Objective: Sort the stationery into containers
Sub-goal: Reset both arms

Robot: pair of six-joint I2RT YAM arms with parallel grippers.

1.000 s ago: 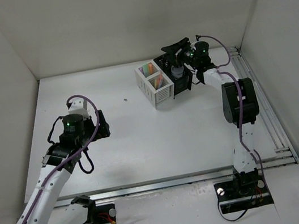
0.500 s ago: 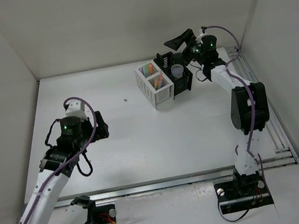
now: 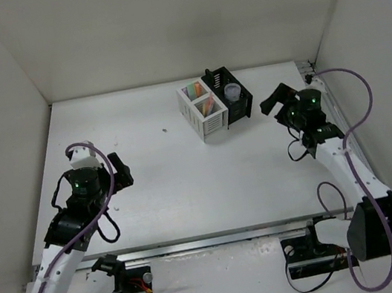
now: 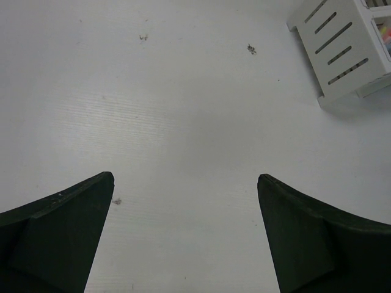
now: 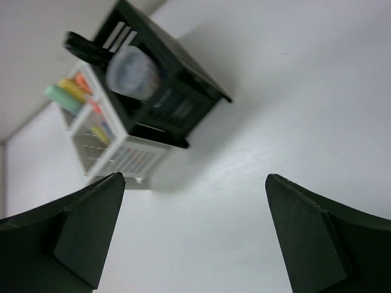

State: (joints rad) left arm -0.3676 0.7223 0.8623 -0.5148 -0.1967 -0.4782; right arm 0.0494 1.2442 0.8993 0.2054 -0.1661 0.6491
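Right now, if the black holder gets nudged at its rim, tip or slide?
Probably slides: the black holder is joined to the white holder, a wide base. Slatted walls suggest light, easy skidding. The jar in its top may shift.

White holder (image 3: 213, 123) and black holder (image 3: 241, 112) standing upright, joined, slightly right of centre; pastel markers (image 3: 205, 104) sitting in white compartments, round white jar (image 3: 232, 93) and scissors (image 5: 79, 46) resting in black one.

Left gripper (image 3: 120, 171): jaws wide apart, empty, pointing forward and slightly down.
Right gripper (image 3: 276, 100): jaws wide apart, empty.
Right arm (image 3: 346, 166): stretched forward.
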